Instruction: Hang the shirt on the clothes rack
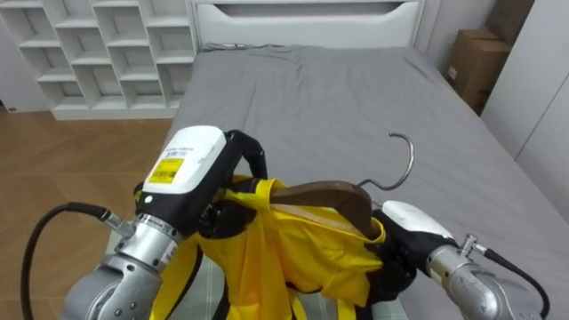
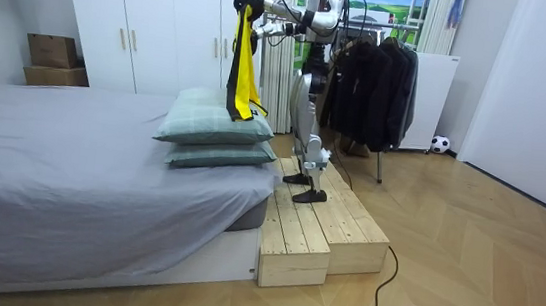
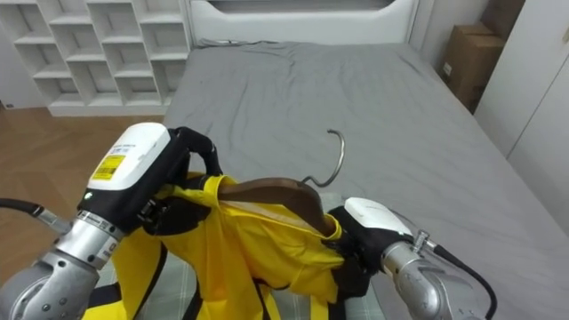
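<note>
A yellow garment [image 1: 267, 258] with dark stripes hangs on a brown wooden hanger [image 1: 320, 196]. The hanger's metal hook [image 1: 404, 164] points up and away from me. My left hand [image 1: 191, 173] is curled on the cloth at the hanger's left end. At the right end, my right hand [image 1: 404, 231] is closing on the cloth. In the room view I stand on a wooden platform [image 2: 321, 223] at the end of the bed and hold the yellow garment [image 2: 241, 70] high over the pillows [image 2: 215, 127].
The grey bed [image 1: 356, 98] stretches ahead, with its white headboard [image 1: 307, 22] at the far end. A white cube shelf [image 1: 98, 53] stands at the left and cardboard boxes [image 1: 476, 62] at the right. Behind me a rack of dark jackets [image 2: 375, 87] stands by the wall.
</note>
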